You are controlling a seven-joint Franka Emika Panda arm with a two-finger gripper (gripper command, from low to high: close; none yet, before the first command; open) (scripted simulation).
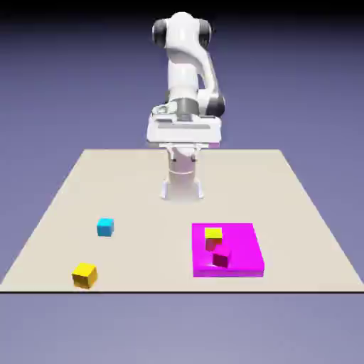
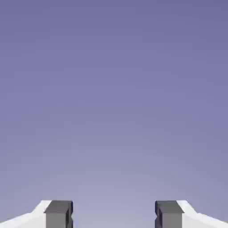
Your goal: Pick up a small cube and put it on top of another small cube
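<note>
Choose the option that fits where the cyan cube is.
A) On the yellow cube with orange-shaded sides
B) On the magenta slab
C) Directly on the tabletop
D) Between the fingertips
C: the cyan cube sits on the bare tan tabletop, apart from the magenta slab.

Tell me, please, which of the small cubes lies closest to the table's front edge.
The yellow cube with orange-shaded sides, at the exterior view's lower left; the cyan cube sits farther back.
</note>
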